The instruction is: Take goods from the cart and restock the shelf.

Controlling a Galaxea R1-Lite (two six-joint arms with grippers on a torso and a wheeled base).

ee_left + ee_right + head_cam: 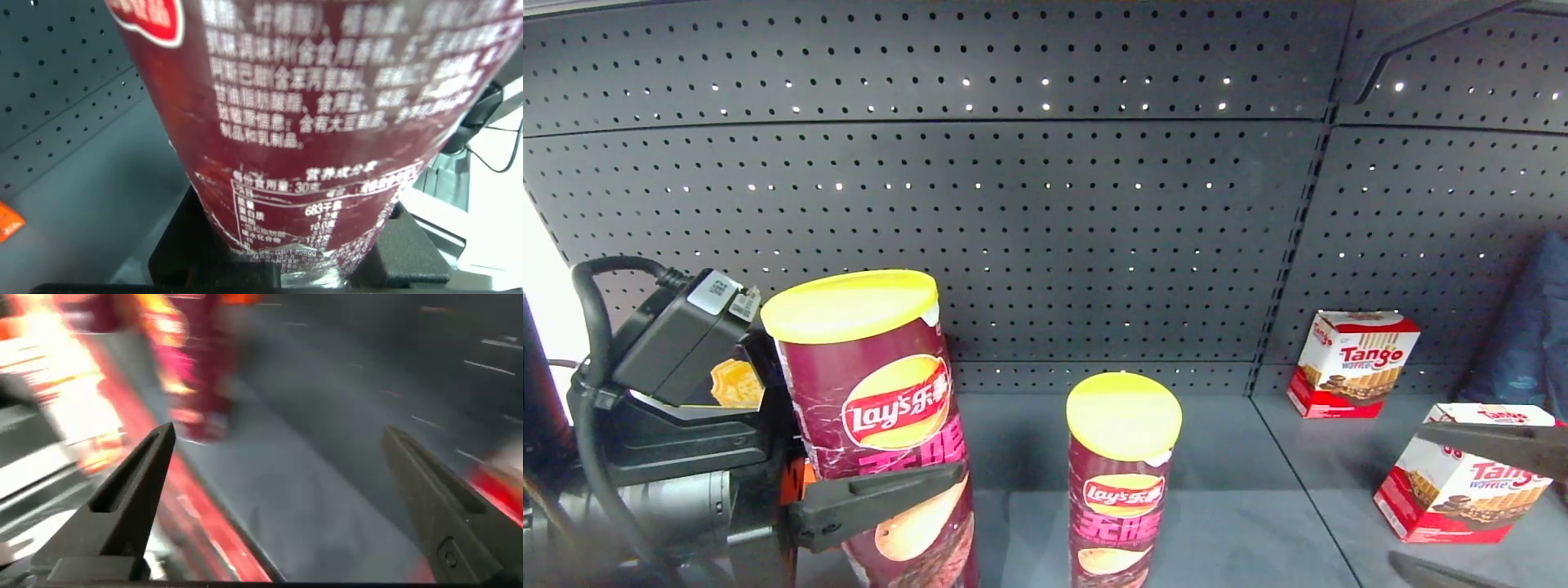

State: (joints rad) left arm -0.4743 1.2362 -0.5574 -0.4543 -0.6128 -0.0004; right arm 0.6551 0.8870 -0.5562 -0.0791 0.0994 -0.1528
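The shelf (1241,523), with its pegboard back (1094,229), spans the head view. At lower left the left tool (890,502) is clamped round the lower body of a tall crisp can (874,392), held upright. Whether its base touches the shelf is hidden.

The can is probably light, stiff card. It looks smooth, a little slippery, and likely to dent under a hard squeeze, so low on the body seems a sound hold.

A second can (1121,482) stands near it at lower centre and is the closest obstacle. The rear wafer box (1352,359) and front wafer box (1454,490) sit at the right, well apart from the cans. The right tool (279,433) gapes wide, holding nothing.
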